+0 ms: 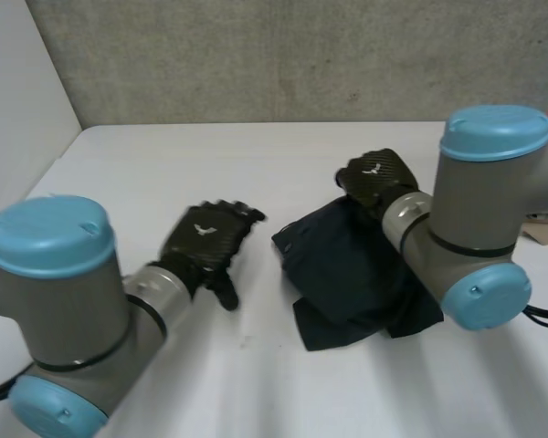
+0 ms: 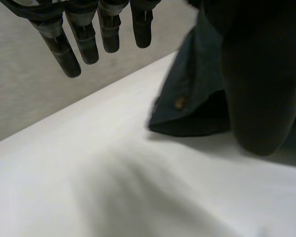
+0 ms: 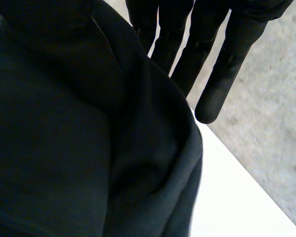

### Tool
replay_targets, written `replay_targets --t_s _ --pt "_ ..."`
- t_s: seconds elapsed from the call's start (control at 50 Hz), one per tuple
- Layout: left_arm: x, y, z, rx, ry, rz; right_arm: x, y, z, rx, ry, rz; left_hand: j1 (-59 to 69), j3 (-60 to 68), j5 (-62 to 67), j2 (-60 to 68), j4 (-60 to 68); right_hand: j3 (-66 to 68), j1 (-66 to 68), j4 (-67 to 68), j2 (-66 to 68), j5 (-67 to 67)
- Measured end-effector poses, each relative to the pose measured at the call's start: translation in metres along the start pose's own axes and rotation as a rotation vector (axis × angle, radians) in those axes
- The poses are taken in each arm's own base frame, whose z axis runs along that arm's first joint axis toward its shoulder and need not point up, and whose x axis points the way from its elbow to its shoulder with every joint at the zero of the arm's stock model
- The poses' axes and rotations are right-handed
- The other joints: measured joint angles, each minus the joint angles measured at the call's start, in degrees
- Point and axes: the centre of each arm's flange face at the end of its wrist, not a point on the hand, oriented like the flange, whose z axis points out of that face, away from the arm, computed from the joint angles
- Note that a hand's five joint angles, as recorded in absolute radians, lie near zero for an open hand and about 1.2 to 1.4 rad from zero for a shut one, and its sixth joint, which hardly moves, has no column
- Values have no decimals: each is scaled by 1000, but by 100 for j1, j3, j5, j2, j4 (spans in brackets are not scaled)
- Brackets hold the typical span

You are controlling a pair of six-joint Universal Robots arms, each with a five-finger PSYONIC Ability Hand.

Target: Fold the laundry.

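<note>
Head view: one dark navy garment [image 1: 342, 265] hangs from the right hand down to a white table [image 1: 210, 155], with the right arm crossing above it. The left hand [image 1: 208, 239] is apart from the garment, whose near edge lies beside its thumb side. Each of the two black hands carries a small white emblem [image 1: 204, 230] on its back, too small to read.

Left wrist view: the left hand's fingers [image 2: 64, 52] are straight and spread, holding nothing. Bare table lies under the palm and runs past the fingertips to the table's far edge, where a grey wall [image 2: 19, 98] rises. One small round stud [image 2: 179, 102] shows near the garment's edge.

Right wrist view: the right hand's fingers [image 3: 222, 79] are straight and close together, reaching past the cloth's folded edge. The garment hangs under the palm. Bare table and wall lie beyond the fingertips.
</note>
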Motion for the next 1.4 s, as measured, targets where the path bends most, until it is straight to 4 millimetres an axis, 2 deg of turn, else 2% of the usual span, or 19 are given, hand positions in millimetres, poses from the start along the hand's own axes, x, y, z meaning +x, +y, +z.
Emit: replay_targets --t_s 0.18,0.22,0.26,0.3,0.36,0.42,0.52,0.72,0.84,1.0,1.06,1.1,1.12,1.14,1.16,1.24,1.32,1.34,1.4 --pt "-36 -6 -6 12 -113 -23 -27 -18 -1 80 -18 105 0 0 0 -1 0 -228 -127 -284 -255 -207" --pt "-40 -7 -8 17 -123 -26 -37 -19 -1 87 -47 139 0 0 0 -1 0 -1669 -1592 -1748 -1872 -1644" --pt "-45 -8 -9 21 -137 -30 -57 -18 -2 87 -111 185 0 0 0 -1 0 -3910 -3883 -4007 -4185 -3974" --pt "-49 -8 -10 21 -150 -34 -73 -17 -5 72 -169 213 0 0 0 -1 0 -5201 -4895 -5278 -5218 -5028" --pt "-54 -8 -12 18 -168 -38 -83 -16 -8 38 -213 234 0 0 0 -1 0 -5588 -5079 -5630 -5521 -5316" --pt "-58 -7 -15 11 -183 -43 -77 -18 -11 -5 -220 244 0 0 0 -1 0 -5614 -5079 -5663 -5521 -5322" --pt "-57 -2 -24 -18 -187 -50 -44 -23 -24 -88 -187 240 0 0 0 -1 0 -5614 -5079 -5663 -5521 -5323" --pt "-23 8 -44 -89 -60 -47 24 -26 -66 -112 -105 221 0 0 0 -1 0 -5614 -5079 -5663 -5521 -5323" --pt "1 20 -33 -135 32 -39 38 -18 -78 -88 -99 210 0 0 0 -1 -1 -5614 -5079 -5663 -5521 -5323" --pt "32 39 -9 -185 112 -35 40 -1 -75 -94 -84 197 62 33 28 30 32 -5614 -5079 -5663 -5521 -5323" --pt "42 45 7 -176 113 -29 38 6 -72 -104 -79 195 2165 1910 1856 1944 1951 -5614 -5079 -5663 -5521 -5323" --pt "45 47 15 -162 97 -25 37 8 -72 -107 -77 194 2165 1910 1856 1944 1951 -5614 -5079 -5663 -5521 -5323" --pt "45 47 23 -140 71 -22 36 10 -71 -110 -74 193 4414 4432 4284 4560 4561 -5614 -5079 -5663 -5521 -5323" --pt "45 45 27 -123 50 -18 36 11 -70 -110 -73 193 4414 4432 4284 4560 4561 -5614 -5079 -5663 -5521 -5323" --pt "41 41 35 -85 6 -12 35 12 -70 -111 -69 192 5409 5329 5177 5453 5505 -5614 -5079 -5663 -5521 -5323" --pt "17 10 56 80 -175 14 35 12 -70 -107 -59 189 5478 5513 5280 5659 5661 -5614 -5079 -5663 -5521 -5323" --pt "-19 -42 69 294 -341 41 37 11 -70 -96 -48 187 5478 5514 5280 5665 5678 -5614 -5079 -5663 -5521 -5323" --pt "-37 -72 71 407 -397 55 39 9 -70 -90 -43 186 5478 5514 5280 5665 5713 -5614 -5079 -5663 -5521 -5323" --pt "-61 -123 69 602 -436 89 41 7 -70 -80 -35 185 5478 5514 5280 5665 5713 -5614 -5079 -5663 -5521 -5323"
